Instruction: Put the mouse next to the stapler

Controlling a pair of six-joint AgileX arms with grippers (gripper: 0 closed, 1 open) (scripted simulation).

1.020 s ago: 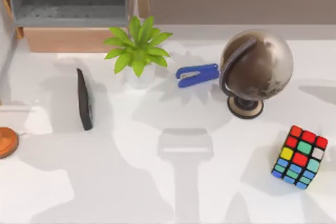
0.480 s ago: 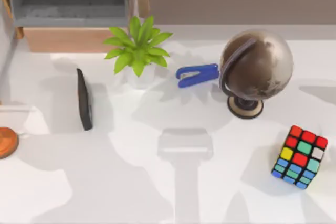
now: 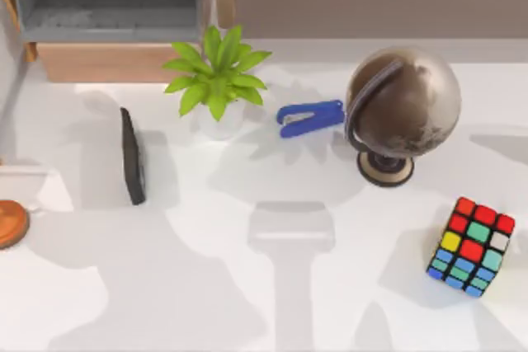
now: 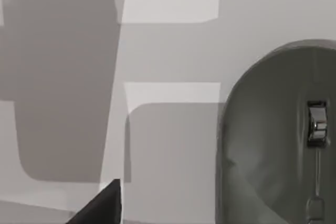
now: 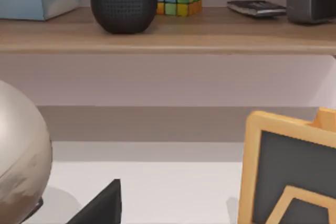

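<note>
The blue stapler (image 3: 309, 117) lies at the back of the table, between the potted plant (image 3: 216, 76) and the globe (image 3: 402, 109). The dark grey mouse (image 4: 273, 150) shows close up in the left wrist view, resting on the white table with its scroll wheel (image 4: 316, 123) in sight. A dark corner of my left gripper (image 4: 100, 208) pokes in at that picture's edge, beside the mouse and apart from it. A like dark corner of my right gripper (image 5: 102, 205) shows in the right wrist view, near the globe (image 5: 21, 156).
A thin black upright slab (image 3: 132, 156) stands at the left, with a brown disc (image 3: 10, 224) at the left edge. A colour cube (image 3: 471, 246) sits at the front right. An orange-framed dark board (image 5: 291, 174) stands beside the right gripper. A shelf (image 5: 168, 30) runs behind.
Shadows on the left side of the table have shifted a little. No object in the top view has moved.
</note>
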